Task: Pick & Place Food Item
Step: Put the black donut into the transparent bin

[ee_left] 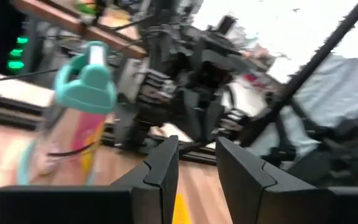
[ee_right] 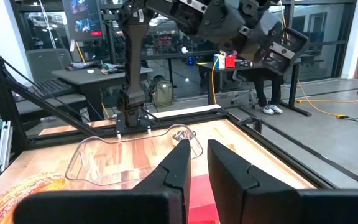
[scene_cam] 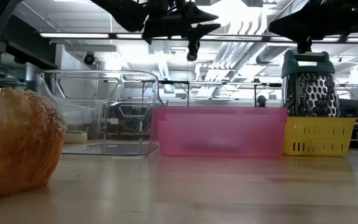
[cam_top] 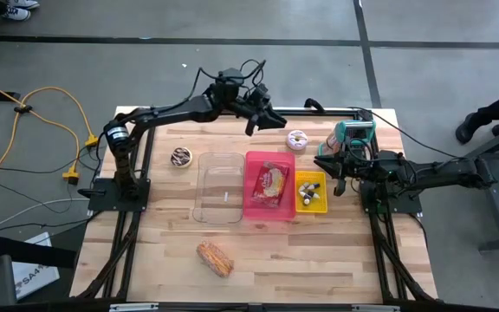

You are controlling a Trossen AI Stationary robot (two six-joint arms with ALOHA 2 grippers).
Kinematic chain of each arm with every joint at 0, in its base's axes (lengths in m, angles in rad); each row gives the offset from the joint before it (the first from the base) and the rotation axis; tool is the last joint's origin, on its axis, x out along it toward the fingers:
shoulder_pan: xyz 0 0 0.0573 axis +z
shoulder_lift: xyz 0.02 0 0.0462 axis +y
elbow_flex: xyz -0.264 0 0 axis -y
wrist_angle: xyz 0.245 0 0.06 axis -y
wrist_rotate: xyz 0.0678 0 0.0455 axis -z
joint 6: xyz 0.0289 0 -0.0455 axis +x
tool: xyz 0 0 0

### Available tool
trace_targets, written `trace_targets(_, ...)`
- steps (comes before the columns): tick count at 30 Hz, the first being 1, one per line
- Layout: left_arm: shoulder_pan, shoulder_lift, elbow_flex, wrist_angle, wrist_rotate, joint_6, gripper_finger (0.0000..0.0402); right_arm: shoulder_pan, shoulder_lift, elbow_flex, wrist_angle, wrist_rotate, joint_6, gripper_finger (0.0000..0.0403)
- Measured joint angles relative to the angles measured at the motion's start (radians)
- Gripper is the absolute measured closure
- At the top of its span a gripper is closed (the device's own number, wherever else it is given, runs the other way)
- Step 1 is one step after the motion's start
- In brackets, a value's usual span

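Observation:
A frosted donut lies on the far part of the table. A chocolate donut lies left of the clear container. A bread roll rests on the near part of the table and looms at the left in the low view. A wrapped food item lies in the pink bin. My left gripper hangs level, high over the far edge just left of the frosted donut, open by a small gap with nothing in it. My right gripper waits slightly open at the right, beside the yellow basket.
A teal-handled grater stands at the far right, behind the yellow basket, which holds small items. Clear container, pink bin and basket stand in a row across the table's middle. Bare wood lies along the near edge around the bread roll.

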Motion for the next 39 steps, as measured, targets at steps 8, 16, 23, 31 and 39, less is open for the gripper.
trace_targets(8, -0.038, -0.105, 0.0, -0.26, -0.345, 0.212, 0.0298, 0.0, 0.0, 0.0, -0.003, 0.0, 0.0, 0.0359)
trace_targets(16, -0.085, -0.19, 0.001, -0.527, -0.532, 0.211, 0.0298, 0.0, 0.0, 0.0, -0.004, 0.0, 0.0, 0.0359)
trace_targets(23, -0.088, -0.258, 0.001, -0.758, -0.615, 0.239, 0.0298, 0.0, 0.0, 0.0, -0.004, 0.0, 0.0, 0.0359)
trace_targets(31, -0.08, -0.314, 0.001, -1.023, -0.635, 0.246, 0.0298, 0.0, 0.0, 0.0, -0.004, 0.0, 0.0, 0.0359)
trace_targets(39, -0.062, -0.361, -0.001, -1.166, -0.65, 0.277, 0.0298, 0.0, 0.0, 0.0, -0.004, 0.0, 0.0, 0.0359)
